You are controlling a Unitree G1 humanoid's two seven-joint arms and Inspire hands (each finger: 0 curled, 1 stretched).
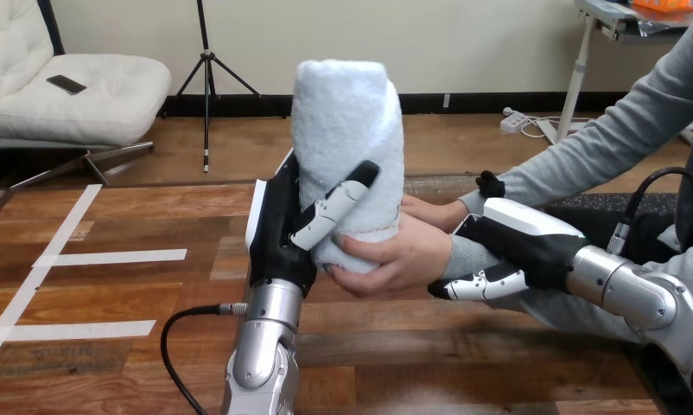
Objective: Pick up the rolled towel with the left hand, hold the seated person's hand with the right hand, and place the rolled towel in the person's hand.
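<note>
A white rolled towel (347,138) stands upright above the table's middle. My left hand (282,229) is opening on it, its thumb (339,206) lying across the towel's front. The person's hand (395,255) comes in from the right and cups the towel's lower end, fingers wrapped under it. My right hand (516,246) is at the person's wrist (466,252) on its grey sleeve, with a finger (477,285) curled under the wrist and a fingertip showing above it, so it is shut round the wrist.
The wooden table (136,294) carries white tape lines (110,257) at the left. The person's grey-sleeved arm (611,138) slants down from the upper right.
</note>
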